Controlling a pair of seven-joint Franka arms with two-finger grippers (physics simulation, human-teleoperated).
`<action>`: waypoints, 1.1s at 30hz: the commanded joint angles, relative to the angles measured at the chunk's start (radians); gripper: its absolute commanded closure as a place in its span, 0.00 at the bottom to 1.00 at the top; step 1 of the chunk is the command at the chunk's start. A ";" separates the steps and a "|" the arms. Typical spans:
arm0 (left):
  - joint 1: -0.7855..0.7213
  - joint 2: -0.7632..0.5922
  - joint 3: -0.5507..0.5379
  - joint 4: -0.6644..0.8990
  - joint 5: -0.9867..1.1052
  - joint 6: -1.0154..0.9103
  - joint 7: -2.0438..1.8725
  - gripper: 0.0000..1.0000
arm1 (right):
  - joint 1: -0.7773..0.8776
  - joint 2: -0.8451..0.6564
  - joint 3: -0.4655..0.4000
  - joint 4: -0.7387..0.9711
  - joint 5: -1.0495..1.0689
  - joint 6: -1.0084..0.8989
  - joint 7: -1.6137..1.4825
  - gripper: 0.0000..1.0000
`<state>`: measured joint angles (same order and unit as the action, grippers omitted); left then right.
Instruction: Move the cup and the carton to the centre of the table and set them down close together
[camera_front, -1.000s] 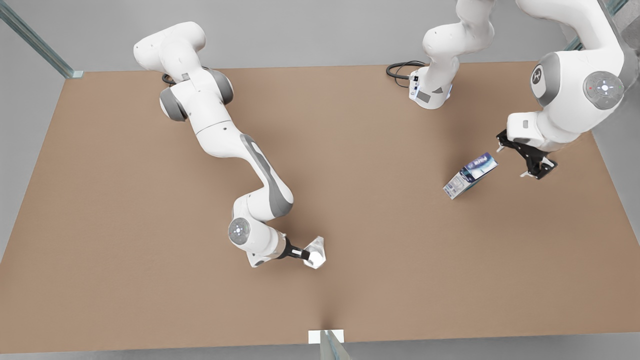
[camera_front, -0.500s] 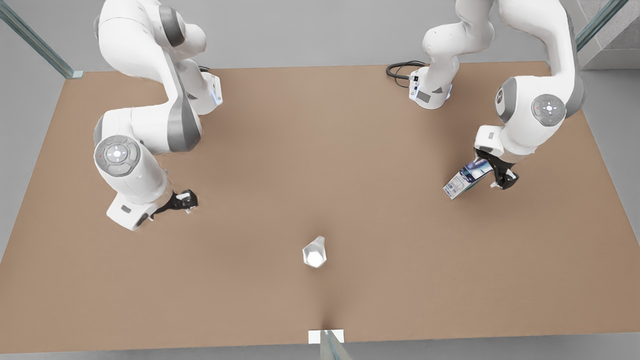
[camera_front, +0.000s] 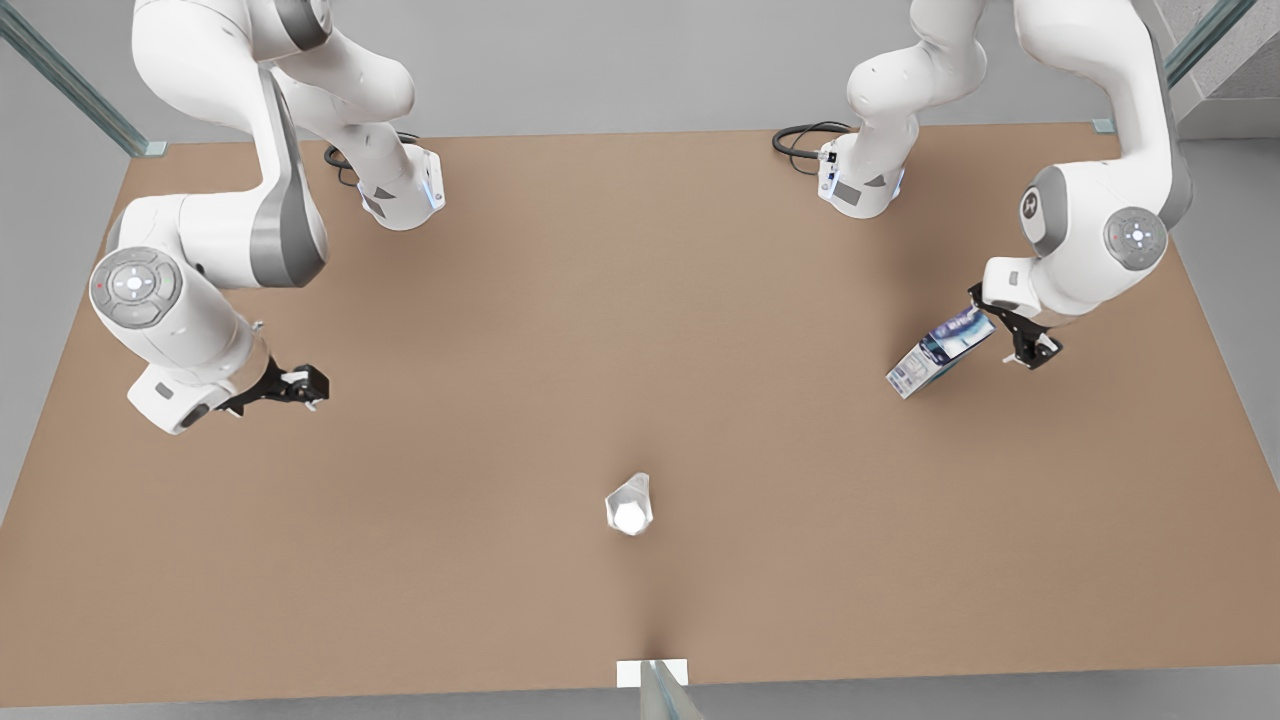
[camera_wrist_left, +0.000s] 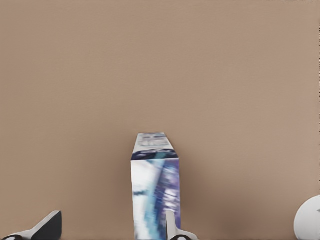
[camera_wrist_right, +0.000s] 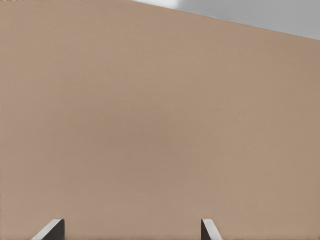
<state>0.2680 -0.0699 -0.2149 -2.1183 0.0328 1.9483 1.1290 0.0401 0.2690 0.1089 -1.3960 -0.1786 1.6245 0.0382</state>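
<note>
At the front view's left we have the right claw, fingers spread wide with nothing between them, hanging over bare tabletop well away from either object; this arm is waiting.

Moving toward the middle, the cup stands upright on the tabletop, near the front edge and roughly centred across its width. We judge it light and stiff, with faceted tapered walls that could slip upward out of a squeeze, so a hold low across two opposite flats would suit it best. Nothing stands near it. Just beyond the front edge, below the cup, sits a small white plate with a glass strut, clear of the working area.

Further toward the front view's right, the carton stands well apart from the cup. We take it to be light cardboard, firm enough for a modest squeeze but easy to tip because it is tall and narrow. A hold across its two narrow sides near the top band looks sensible. The left claw is at the carton's top end; from its wrist camera we see its fingers spread apart, one in front of the carton's face, the other off to the side, so it is not yet clamped. A black cable lies at the far arm base, out of the way. The path to the centre is open tabletop.
</note>
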 joint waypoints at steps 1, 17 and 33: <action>-0.003 -0.001 0.000 -0.003 -0.011 0.000 -0.002 0.00 | -0.002 0.001 0.002 0.000 0.001 0.000 0.000 0.00; 0.013 -0.018 -0.014 -0.101 -0.027 0.041 0.009 0.00 | -0.017 0.001 0.000 -0.001 0.005 0.000 -0.001 0.00; 0.039 0.024 -0.014 -0.241 -0.024 0.218 0.067 0.00 | -0.019 0.001 0.000 0.000 0.005 0.003 -0.001 0.00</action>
<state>0.3114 -0.0413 -0.2288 -2.3615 0.0081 2.1667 1.1955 0.0210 0.2701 0.1101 -1.3959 -0.1733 1.6275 0.0368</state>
